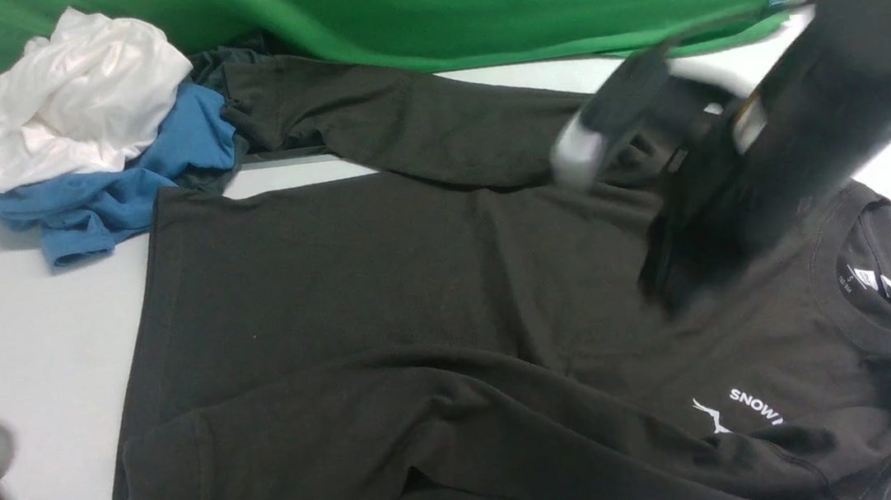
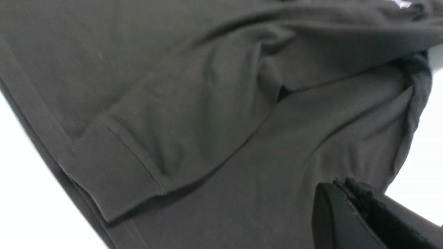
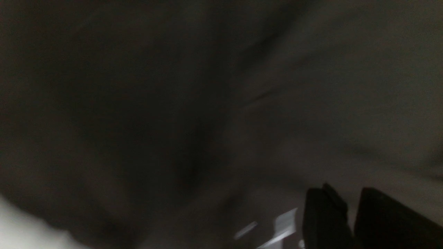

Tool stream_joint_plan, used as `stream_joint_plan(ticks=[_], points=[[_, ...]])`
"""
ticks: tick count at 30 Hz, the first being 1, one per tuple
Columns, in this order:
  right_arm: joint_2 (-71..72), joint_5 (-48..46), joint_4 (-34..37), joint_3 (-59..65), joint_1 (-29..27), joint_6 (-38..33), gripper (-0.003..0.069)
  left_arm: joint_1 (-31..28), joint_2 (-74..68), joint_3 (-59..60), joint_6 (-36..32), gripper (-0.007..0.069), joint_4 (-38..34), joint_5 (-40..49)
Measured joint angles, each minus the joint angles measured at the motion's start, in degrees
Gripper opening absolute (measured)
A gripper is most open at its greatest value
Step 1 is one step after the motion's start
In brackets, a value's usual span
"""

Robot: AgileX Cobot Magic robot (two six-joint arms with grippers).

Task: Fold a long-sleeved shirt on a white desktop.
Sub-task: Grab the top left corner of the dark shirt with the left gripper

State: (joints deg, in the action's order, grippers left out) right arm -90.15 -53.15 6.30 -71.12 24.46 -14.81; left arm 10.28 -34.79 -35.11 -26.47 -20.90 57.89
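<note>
Two tools at a black-brown long-sleeved cotton shirt (image 1: 383, 290) spread on the white tabletop (image 1: 23, 327): left tool (image 2: 337, 197) fully closed; right tool (image 3: 350, 207) motion-blurred, partly open.

Robot-manipulation laboratory bench, staged as a test area. A plain white desktop (image 1: 33, 343) is backed by a green cloth backdrop (image 1: 428, 3) (creased, its lower edge resting on the surface). A black robot arm (image 1: 836, 101) is seen above a long-sleeved shirt (image 1: 416, 286) spread flat. A white garment (image 1: 74, 98) and a blue garment (image 1: 116, 185) are heaped at the far left.
</note>
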Motion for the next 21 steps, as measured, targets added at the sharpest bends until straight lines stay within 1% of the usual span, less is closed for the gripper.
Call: stream_joint_plan(ticks=[1,2,3,6,7,9,10,11,12,13,14,17,19,20,21], points=[[-0.3,1.8,0.4,0.0,-1.9,0.6,0.0173,0.0,-0.9,0.0,0.0,0.0018,-0.1,-0.2],[-2.1,7.0,2.8,-0.7,-7.7,2.6,0.0185,0.0,-5.5,0.0,0.0,0.0018,-0.2,-2.7],[-2.4,7.4,3.1,-0.8,-8.2,2.8,0.0188,0.0,-6.0,0.0,0.0,0.0018,-0.2,-3.1],[-5.8,10.0,6.3,-3.1,-13.2,2.7,0.0196,0.0,-12.1,-0.1,0.0,0.0018,-0.4,-12.0],[-7.6,10.2,7.1,-4.4,-14.6,2.1,0.0198,0.0,-16.5,-1.0,0.0,0.0018,-0.4,-16.1],[-9.0,10.1,7.5,-5.5,-15.2,1.6,0.0198,0.0,-21.0,-2.9,0.0,0.0018,-0.2,-18.8],[-10.3,9.7,7.9,-6.5,-15.2,1.0,0.0198,0.0,-28.6,-7.1,-0.4,0.0018,0.5,-20.4],[-10.4,9.4,8.1,-6.6,-15.1,0.4,0.0198,0.0,-31.9,-9.3,-1.0,0.0018,1.1,-20.6],[-10.4,9.4,8.2,-6.7,-15.0,0.1,0.0198,0.0,-32.7,-9.9,-1.2,0.0018,1.6,-20.7],[-10.4,9.3,8.3,-6.8,-14.6,-0.8,0.0198,-0.1,-39.1,-15.1,-1.9,0.0018,3.7,-21.0],[-10.4,9.3,8.4,-6.9,-14.5,-1.2,0.0198,-0.4,-41.4,-17.4,-1.9,0.0018,5.0,-20.9],[-10.4,7.9,8.4,-6.9,-13.5,-1.7,0.0198,-3.8,-53.9,-31.3,-2.0,0.0018,6.7,-20.4],[-10.4,7.0,8.4,-6.7,-13.1,-1.7,0.0198,-5.5,-58.4,-36.9,-2.2,0.0018,6.0,-19.8],[-10.3,6.4,8.4,-6.3,-12.1,-2.2,0.0198,-7.6,-63.8,-44.0,-4.0,0.0018,4.8,-18.2],[-10.3,6.4,8.4,-6.3,-12.1,-2.2,0.0198,-7.8,-64.4,-44.8,-4.0,0.0018,4.8,-18.2]])
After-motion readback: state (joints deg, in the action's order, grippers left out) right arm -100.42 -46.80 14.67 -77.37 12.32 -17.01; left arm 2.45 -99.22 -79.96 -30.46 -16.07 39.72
